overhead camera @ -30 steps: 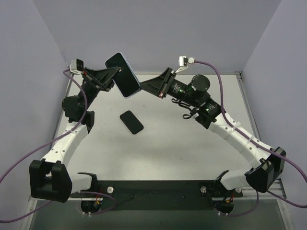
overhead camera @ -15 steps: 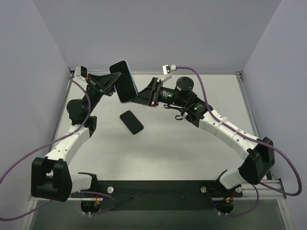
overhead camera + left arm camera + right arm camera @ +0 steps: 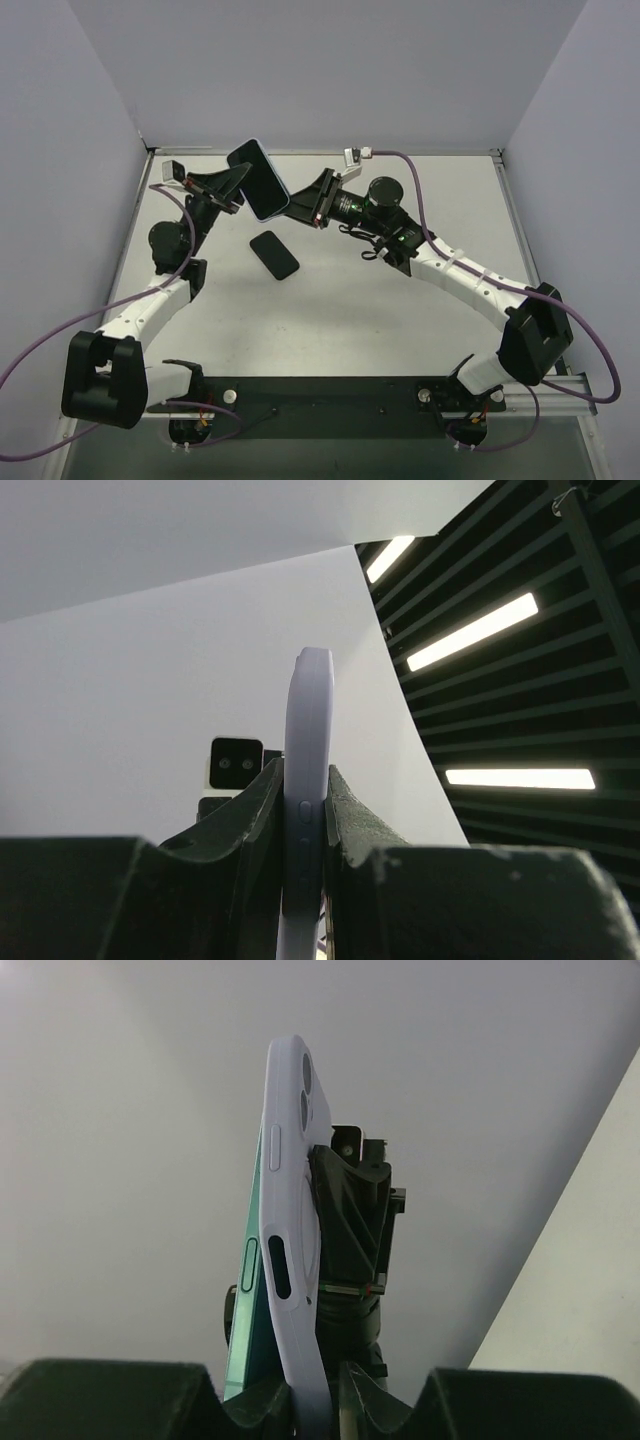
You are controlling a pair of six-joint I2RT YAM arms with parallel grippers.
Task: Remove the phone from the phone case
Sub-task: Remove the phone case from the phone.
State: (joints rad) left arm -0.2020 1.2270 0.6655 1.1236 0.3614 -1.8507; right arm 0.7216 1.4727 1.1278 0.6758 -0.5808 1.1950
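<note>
The phone sits in a lilac case (image 3: pixel 259 180) and is held up in the air over the far left of the table. My left gripper (image 3: pixel 238 186) is shut on its left side; in the left wrist view the case's edge (image 3: pixel 305 730) stands clamped between my fingers (image 3: pixel 352 810). My right gripper (image 3: pixel 294 208) is shut on the case's lower right edge. In the right wrist view the lilac case (image 3: pixel 290 1250) bends away from the green phone (image 3: pixel 245 1340) near my right gripper (image 3: pixel 318 1405). The left gripper (image 3: pixel 350 1210) shows behind the case.
A flat black phone-like slab (image 3: pixel 274 255) lies on the white table (image 3: pixel 400 320) just below the held phone. Grey walls stand on the left, back and right. The black base rail (image 3: pixel 330 392) runs along the near edge.
The right arm has moved lower and its gripper has stayed on the case's lower right edge. The left arm has lowered the phone slightly toward the table's middle.
</note>
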